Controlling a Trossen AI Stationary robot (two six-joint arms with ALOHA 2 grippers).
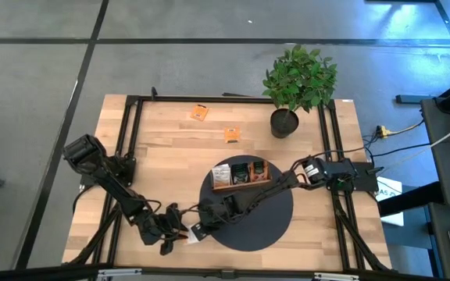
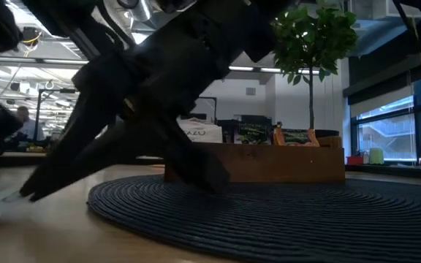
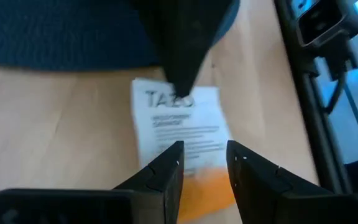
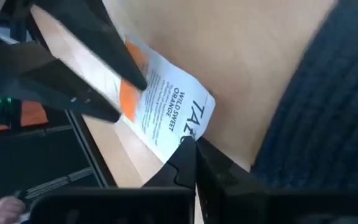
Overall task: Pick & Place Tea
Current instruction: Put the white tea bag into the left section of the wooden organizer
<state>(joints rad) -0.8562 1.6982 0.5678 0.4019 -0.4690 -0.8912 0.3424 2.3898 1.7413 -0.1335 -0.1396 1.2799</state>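
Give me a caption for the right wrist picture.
Right gripper shut on the edge of a white-and-orange tea sachet beside the dark round mat.

Pale smooth wooden table (image 1: 170,148), dark ribbed woven round mat (image 2: 283,219), glossy printed paper sachet (image 3: 179,130).

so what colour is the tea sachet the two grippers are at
White with an orange band, dark print: sachet, clearest in the left wrist view.

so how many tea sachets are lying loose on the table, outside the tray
3: two orange ones on the far side, one by the edge, one nearer the plant, and a white-and-orange one at the near edge. Arms may hide more.
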